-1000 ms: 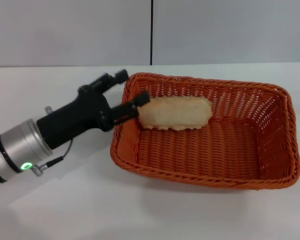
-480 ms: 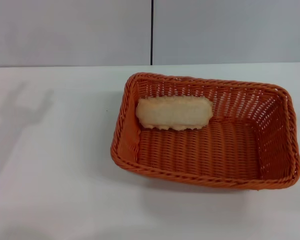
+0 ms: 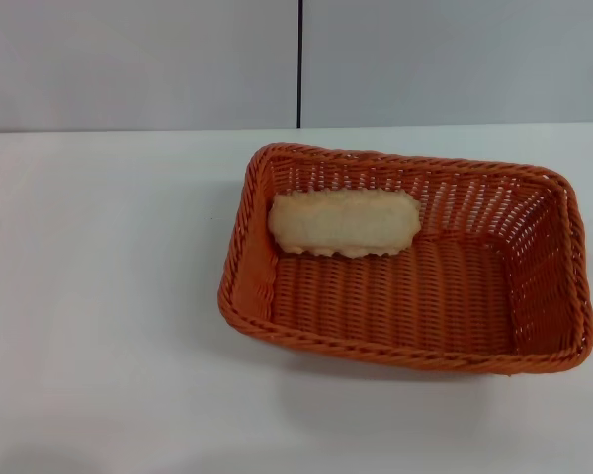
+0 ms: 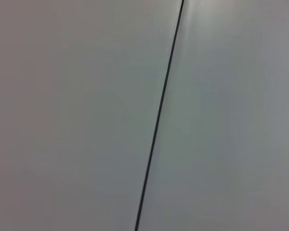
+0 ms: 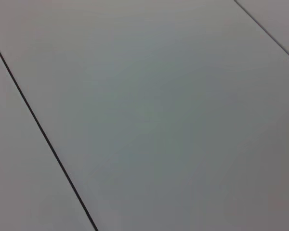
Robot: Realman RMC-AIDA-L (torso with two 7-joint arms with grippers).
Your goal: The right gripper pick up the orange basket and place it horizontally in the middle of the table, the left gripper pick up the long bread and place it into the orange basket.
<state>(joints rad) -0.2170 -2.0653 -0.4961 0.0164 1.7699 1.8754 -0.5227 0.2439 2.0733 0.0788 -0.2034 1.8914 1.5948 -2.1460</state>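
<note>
Right now, from the head camera, I see the large rectangular orange woven wicker basket (image 3: 405, 262) sitting flat on the plain white tabletop (image 3: 99, 326), its long side running across my view, a little to the robot's right of centre. Its sides flare outward and a braided rim runs all the way round; the weave is tight and ribbed along the floor and more open in the far wall.

Inside it lies the small oblong toy loaf of long bread (image 3: 344, 221). It rests in the far left part of the basket, lengthwise along the far wall and touching it, with one end close to the left wall. What shows of it is a plain pale cream face with a slightly ragged lower edge; I see no stripes from this angle.

Behind the table stands a grey wall panel with a thin dark vertical seam (image 3: 299, 64).

Neither gripper appears in the head view, so I cannot say how either pair of jaws stands. Both wrist cameras show only flat grey panelling crossed by a dark seam (image 4: 159, 120), with no fingers in sight.
</note>
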